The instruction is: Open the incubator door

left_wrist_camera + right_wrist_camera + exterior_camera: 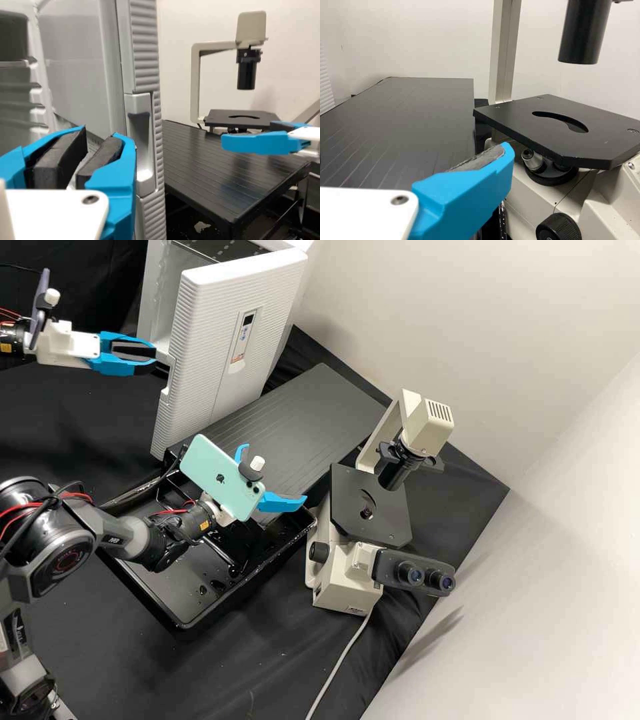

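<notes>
And here's my left gripper (155, 353), fingers slightly apart, a narrow gap between the pads, close by the handle recess (140, 140)! Next, the incubator door (200, 327), standing swung out from its cabinet (152, 303); its panel (247, 337) carries a small display and printing too tiny to tell. Then a logo on the mint phone (212, 467), my right gripper (275, 473) spread wide, and small print low on the microscope (333, 587)!
</notes>
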